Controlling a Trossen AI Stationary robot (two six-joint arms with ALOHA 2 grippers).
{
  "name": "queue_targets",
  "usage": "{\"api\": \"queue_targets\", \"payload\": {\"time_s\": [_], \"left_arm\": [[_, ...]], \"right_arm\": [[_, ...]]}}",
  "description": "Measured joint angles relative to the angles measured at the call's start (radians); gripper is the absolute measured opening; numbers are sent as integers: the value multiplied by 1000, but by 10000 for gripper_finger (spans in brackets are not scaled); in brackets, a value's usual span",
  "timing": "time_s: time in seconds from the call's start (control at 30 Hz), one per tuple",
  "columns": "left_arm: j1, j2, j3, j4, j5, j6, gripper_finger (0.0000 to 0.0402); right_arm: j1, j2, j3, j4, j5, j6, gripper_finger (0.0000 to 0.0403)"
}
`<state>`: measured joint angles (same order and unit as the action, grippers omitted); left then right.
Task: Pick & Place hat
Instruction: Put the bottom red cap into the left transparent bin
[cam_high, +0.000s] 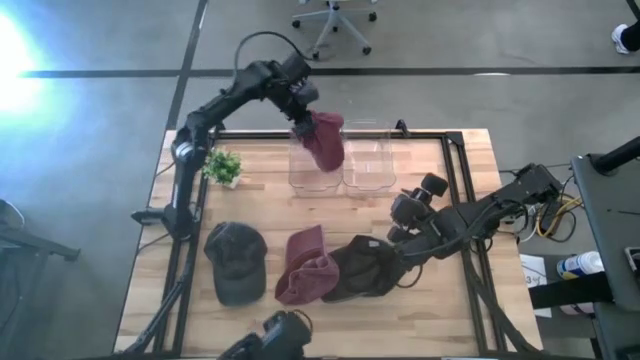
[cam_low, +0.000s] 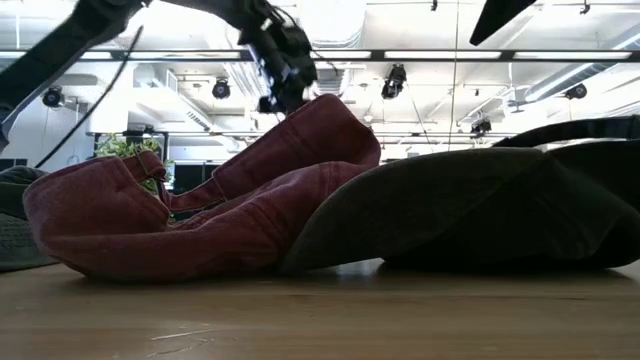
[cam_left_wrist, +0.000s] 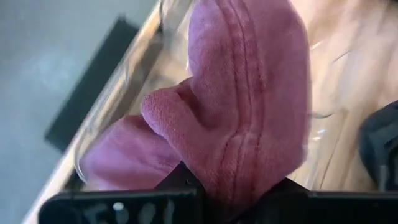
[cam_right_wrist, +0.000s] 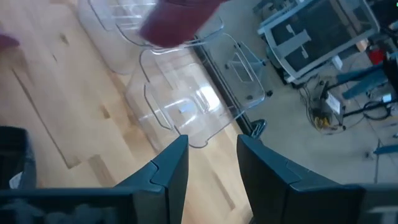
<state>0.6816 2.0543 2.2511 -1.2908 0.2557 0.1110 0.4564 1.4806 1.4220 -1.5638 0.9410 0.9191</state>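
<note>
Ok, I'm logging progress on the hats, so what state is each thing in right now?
Maroon hat: held by left gripper above left clear bin.
Right clear bin: empty.
Right gripper: fingers open, holding nothing.
Red hat, dark brown hat, grey hat: lying on table.
</note>
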Motion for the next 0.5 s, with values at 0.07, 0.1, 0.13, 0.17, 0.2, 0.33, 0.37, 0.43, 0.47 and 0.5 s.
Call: {"api": "queue_targets", "payload": {"time_s": [0.07, 0.1, 0.13, 0.17, 0.2, 0.33, 0.37, 0.43, 0.47, 0.5], "left_arm": [[-14, 20, 11, -34, -47, -7, 33], [-24, 23, 15, -52, -82, -8, 33], [-34, 23, 19, -71, -122, -8, 33], [-43, 23, 21, -89, -165, -5, 33], [-52, 22, 21, -107, -212, -3, 33], [-76, 19, 20, -163, -283, 0, 33], [-81, 17, 20, -171, -283, 1, 33], [-89, 20, 20, -176, -282, 1, 33], [-90, 26, 20, -174, -280, 1, 33], [-93, 37, 20, -168, -276, 1, 33]], "right_arm": [[0, -15, -9, 0, 0, 10, 132], [0, -24, -14, 2, 0, 16, 132], [1, -33, -20, 3, -1, 23, 132], [1, -43, -26, 2, 0, 30, 132], [1, -52, -32, 0, 0, 39, 132], [1, -79, -55, 2, 0, 68, 132], [1, -85, -59, 4, 0, 69, 132], [1, -93, -66, 5, 1, 69, 132], [1, -95, -69, 7, 1, 70, 132], [1, -97, -73, 8, 1, 70, 132]]}}
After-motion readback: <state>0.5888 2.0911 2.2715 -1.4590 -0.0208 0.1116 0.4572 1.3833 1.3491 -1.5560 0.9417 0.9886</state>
